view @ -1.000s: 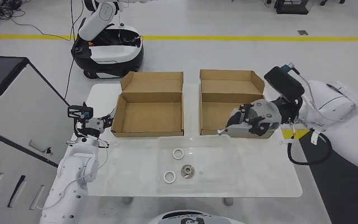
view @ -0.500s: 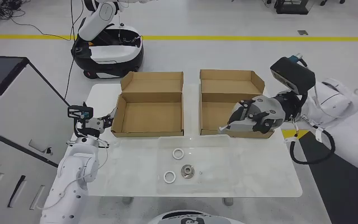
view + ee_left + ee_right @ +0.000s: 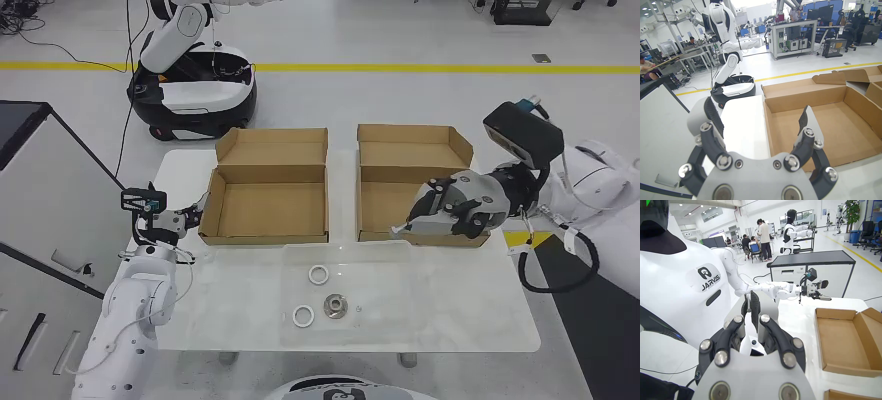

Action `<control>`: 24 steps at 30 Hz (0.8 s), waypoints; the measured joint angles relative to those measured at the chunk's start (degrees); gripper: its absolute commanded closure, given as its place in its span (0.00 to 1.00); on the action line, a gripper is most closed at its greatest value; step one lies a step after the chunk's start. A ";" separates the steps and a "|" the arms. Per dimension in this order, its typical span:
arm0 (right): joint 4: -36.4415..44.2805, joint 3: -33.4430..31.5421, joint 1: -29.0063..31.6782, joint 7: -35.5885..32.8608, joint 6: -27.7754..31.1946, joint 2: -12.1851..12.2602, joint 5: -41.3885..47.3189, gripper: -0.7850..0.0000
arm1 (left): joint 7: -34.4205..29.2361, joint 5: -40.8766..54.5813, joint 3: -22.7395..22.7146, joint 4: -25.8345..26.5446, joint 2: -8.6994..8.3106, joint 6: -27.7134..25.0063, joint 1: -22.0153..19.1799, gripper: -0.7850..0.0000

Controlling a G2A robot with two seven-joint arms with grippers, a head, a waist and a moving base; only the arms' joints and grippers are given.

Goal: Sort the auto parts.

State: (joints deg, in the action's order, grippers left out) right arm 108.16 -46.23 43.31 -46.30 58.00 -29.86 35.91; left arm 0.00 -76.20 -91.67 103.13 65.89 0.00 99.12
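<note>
Bolt (image 3: 748,304) clenched in the right end effector (image 3: 410,222), above the front wall of the right box (image 3: 415,158). A white ring (image 3: 319,274), a second ring (image 3: 303,316) and a metal hub (image 3: 334,304) lie on the counter (image 3: 450,310) in front of the boxes. The left end effector (image 3: 757,108) hangs released beside the left box (image 3: 829,128).

Two open, empty cardboard boxes, the left box (image 3: 268,206) and the right box (image 3: 384,206), sit side by side on the far half of the table, flaps up. In front of them lie two white rings (image 3: 319,274) (image 3: 303,317) and, beside these, a metal flanged bushing (image 3: 335,305), all apart. A threaded bolt (image 3: 748,302) is pinched in the right gripper (image 3: 750,306) over the right box's front edge.
</note>
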 measured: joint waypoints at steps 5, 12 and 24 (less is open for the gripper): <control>0.98 -0.28 0.81 1.74 -0.27 -0.20 -0.30 1.00 | 0.00 0.00 0.00 0.00 0.00 0.00 0.00 0.00; 3.54 -2.73 3.39 1.83 0.01 -1.40 7.55 1.00 | 0.00 0.00 0.00 0.00 0.00 0.00 0.00 0.00; 7.94 -6.10 7.74 0.01 0.00 -5.17 21.25 1.00 | 0.00 0.00 0.00 0.00 0.00 0.00 0.00 0.00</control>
State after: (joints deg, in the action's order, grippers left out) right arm 116.09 -52.33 51.05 -46.29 58.00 -35.03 57.17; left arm 0.00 -76.20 -91.67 103.13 65.89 0.00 99.12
